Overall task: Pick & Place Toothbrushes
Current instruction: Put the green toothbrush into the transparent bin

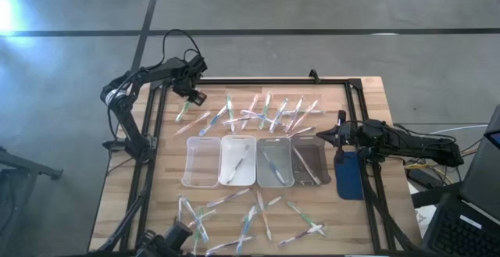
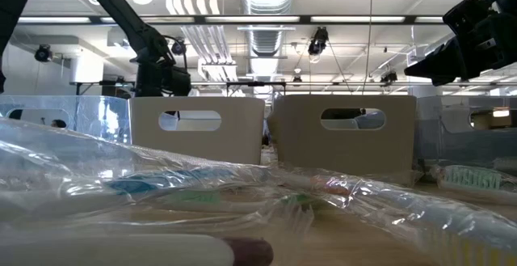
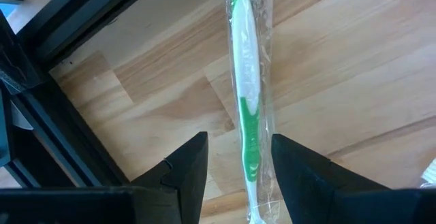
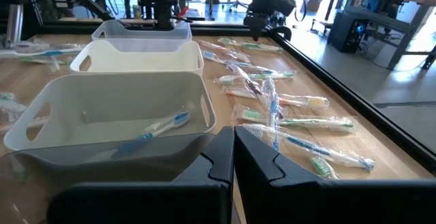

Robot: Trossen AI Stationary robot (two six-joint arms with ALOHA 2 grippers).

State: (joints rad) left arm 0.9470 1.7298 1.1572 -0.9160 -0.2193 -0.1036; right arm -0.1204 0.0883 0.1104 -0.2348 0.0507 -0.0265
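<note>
Left gripper (image 3: 238,166) open at the upper left of the high view, fingers (image 3: 187,166) straddling a wrapped green toothbrush (image 3: 246,94) that lies on the wooden table (image 3: 354,67), nothing gripped. Right gripper (image 4: 234,157) shut and empty at the right of the high view, just beside the row of four trays (image 1: 201,161) in the middle, some with a toothbrush inside. More toothbrushes (image 1: 266,112) scattered in a band above the trays and another band below them.
</note>
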